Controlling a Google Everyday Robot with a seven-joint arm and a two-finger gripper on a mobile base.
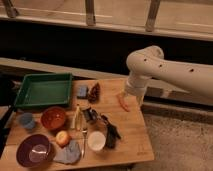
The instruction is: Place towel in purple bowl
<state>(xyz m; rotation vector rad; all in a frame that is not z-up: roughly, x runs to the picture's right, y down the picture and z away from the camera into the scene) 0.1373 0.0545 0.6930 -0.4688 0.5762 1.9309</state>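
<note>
The towel (68, 153) is a pale blue-grey cloth lying crumpled at the table's front edge. It touches the right side of the purple bowl (34, 150), which stands empty at the front left corner. My white arm comes in from the right and bends down over the table's back right part. The gripper (126, 99) is at its lower end, near a small orange-red thing (122, 103). It is far from the towel, up and to the right.
On the wooden table (135, 137) stand a green tray (44, 90), an orange bowl (53, 118), a blue cup (26, 120), a white cup (96, 141), a round fruit (62, 137), a blue sponge (82, 91), cutlery (78, 120) and dark objects (111, 133). A dark wall runs behind.
</note>
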